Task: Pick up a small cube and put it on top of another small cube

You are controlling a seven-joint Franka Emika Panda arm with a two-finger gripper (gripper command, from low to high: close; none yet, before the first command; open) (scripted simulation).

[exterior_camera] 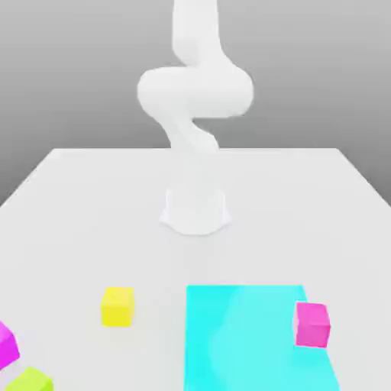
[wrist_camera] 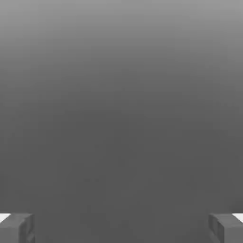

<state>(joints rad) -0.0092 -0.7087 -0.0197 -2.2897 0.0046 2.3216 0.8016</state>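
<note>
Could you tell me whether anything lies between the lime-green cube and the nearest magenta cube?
Nothing visible does: the lime-green cube and the near magenta cube sit close together at the exterior view's lower left, with bare table between.

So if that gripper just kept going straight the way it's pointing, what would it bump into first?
Probably nothing: the open two-finger gripper has bare grey backdrop between its grey fingertips, no cube ahead, though depth is unclear.
</note>
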